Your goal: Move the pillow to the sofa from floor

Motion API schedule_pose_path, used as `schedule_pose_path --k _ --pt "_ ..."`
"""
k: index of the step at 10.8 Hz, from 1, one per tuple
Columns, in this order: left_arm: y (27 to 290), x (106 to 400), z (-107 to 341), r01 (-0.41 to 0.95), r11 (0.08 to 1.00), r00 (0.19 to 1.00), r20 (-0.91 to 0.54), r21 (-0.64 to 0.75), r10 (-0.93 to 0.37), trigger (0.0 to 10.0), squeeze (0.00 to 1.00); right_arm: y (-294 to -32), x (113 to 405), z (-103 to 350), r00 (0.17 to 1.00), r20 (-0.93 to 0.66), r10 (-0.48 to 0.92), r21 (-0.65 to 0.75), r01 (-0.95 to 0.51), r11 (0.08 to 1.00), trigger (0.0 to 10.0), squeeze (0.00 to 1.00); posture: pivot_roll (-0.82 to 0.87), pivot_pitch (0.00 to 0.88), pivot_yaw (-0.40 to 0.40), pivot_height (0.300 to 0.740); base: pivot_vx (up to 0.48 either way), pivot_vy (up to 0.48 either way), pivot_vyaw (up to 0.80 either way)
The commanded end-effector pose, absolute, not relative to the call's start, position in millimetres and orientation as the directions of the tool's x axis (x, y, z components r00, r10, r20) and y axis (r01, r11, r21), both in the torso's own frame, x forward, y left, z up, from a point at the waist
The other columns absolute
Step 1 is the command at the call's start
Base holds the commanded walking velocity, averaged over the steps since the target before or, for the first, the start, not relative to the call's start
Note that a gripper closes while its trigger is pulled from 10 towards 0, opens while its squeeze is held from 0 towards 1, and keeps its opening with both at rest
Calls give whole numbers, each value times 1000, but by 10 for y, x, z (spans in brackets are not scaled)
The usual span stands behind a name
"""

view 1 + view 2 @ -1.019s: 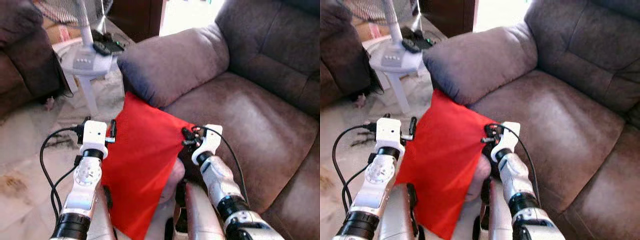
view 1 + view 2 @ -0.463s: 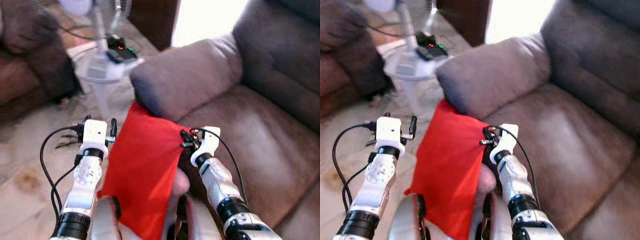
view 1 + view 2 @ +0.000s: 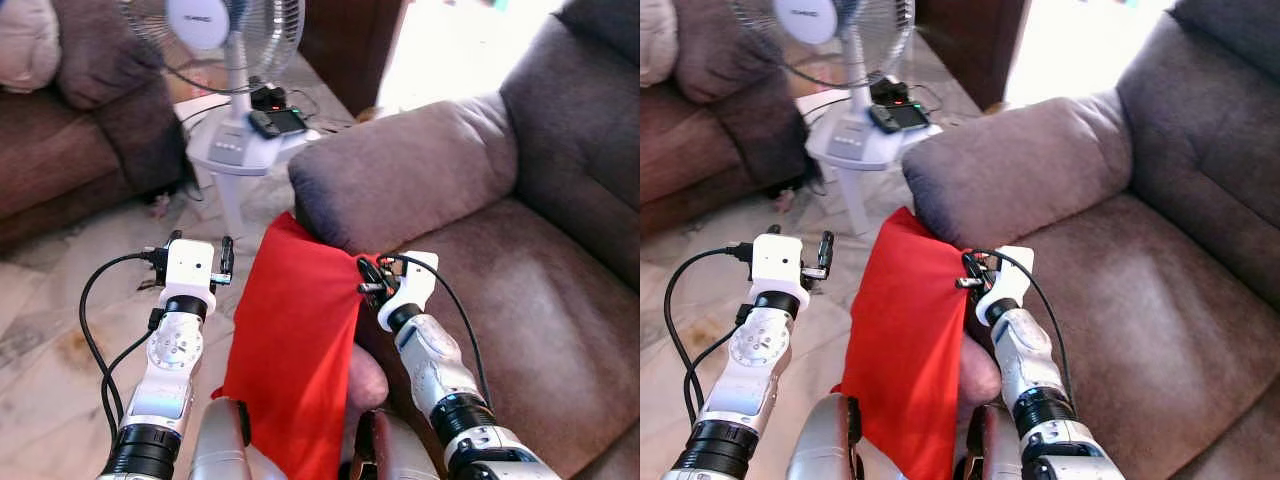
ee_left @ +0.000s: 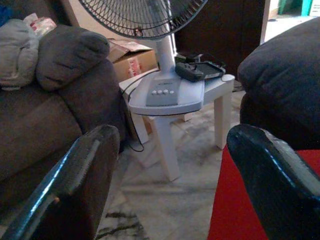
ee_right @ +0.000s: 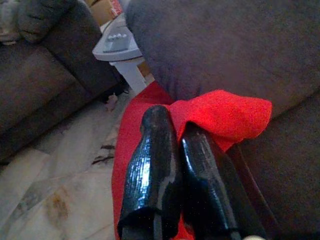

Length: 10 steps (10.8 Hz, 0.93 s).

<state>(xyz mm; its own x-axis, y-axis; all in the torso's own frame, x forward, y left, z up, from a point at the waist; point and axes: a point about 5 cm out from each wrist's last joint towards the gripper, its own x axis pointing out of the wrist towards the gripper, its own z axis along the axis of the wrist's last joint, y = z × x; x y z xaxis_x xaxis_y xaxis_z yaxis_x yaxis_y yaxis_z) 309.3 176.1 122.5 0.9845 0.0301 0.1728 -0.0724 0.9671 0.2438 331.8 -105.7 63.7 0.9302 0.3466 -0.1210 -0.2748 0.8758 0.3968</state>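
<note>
A brown sofa (image 3: 520,270) with a thick armrest (image 3: 400,175) stands on the right of a marble floor (image 3: 60,330). Behind is a white fan (image 3: 232,60) on a small white table (image 4: 200,92), and a second brown sofa (image 3: 60,150) further left. The red pillow (image 3: 295,330) hangs against the armrest's front, between both raised arms. The right gripper (image 5: 175,145) has its fingers pressed together on the pillow's top corner — the left gripper (image 3: 225,262) is spread wide, just beside the pillow's edge.

No legible text anywhere.
</note>
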Motion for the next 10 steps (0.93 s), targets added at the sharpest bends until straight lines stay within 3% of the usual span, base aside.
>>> schedule_pose_path --k 1,5,10 --pt "1738 3099 1236 -52 968 984 178 246 8 10000 0 -1115 3437 929 947 12 321 370 -303 878 10000 0 118 66 -104 663 0 0 0" --pt "1739 3096 1239 -39 968 985 174 250 -5 10000 0 -1118 3425 922 950 13 311 378 -292 878 10000 0 122 74 -94 733 0 0 0" --pt "1736 3107 1254 -25 967 985 172 255 -20 10000 0 -1121 3429 931 953 18 302 388 -285 877 10000 0 124 81 -88 740 0 0 0"
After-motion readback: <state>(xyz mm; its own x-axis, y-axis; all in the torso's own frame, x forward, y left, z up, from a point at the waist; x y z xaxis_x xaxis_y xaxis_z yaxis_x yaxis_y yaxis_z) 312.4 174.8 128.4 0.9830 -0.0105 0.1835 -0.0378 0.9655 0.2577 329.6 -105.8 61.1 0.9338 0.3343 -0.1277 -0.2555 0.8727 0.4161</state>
